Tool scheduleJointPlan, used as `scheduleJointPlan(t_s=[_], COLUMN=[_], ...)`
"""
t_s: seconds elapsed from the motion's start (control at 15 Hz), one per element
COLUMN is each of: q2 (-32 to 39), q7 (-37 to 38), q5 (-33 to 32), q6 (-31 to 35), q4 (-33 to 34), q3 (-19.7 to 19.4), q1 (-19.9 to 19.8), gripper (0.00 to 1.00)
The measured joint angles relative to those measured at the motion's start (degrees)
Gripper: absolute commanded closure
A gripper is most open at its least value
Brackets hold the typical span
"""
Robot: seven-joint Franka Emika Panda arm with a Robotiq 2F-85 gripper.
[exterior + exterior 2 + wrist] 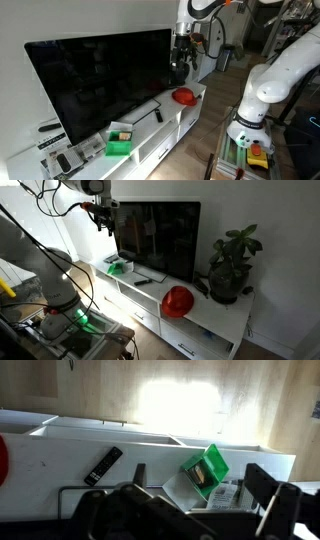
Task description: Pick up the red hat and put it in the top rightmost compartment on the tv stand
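Note:
The red hat (pixel 184 97) lies on top of the long white tv stand (pixel 160 128), beside the TV's end; it also shows in an exterior view (pixel 178 301), and only its edge shows at the left of the wrist view (pixel 3 460). My gripper (pixel 180 58) hangs high in the air, well apart from the hat, and is seen left of the TV in an exterior view (pixel 103 220). In the wrist view its fingers (pixel 205 495) are spread and empty, framing the green box (pixel 205 470). The stand's (pixel 215 318) front compartments are clear enough to tell apart.
A big black TV (pixel 100 80) stands on the stand. A green box (pixel 120 145) and papers lie at the far end from the hat. A black remote (pixel 103 465) lies between them. A potted plant (pixel 232 265) stands next to the hat. The robot base (pixel 255 110) stands on a raised platform.

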Motion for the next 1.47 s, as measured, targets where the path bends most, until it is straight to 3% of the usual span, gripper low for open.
scheduleJointPlan(t_s=[0.87, 1.2, 1.47], q2=[0.8, 11.8, 23.1], q7=[2.1, 6.5, 14.0], q5=[-0.4, -7.8, -19.4], q6=[0.6, 14.0, 24.8], q4=[0.0, -0.1, 0.1], q3=[0.2, -0.3, -0.6], q1=[-1.5, -10.6, -15.4], gripper=[0.00, 0.00, 0.00])
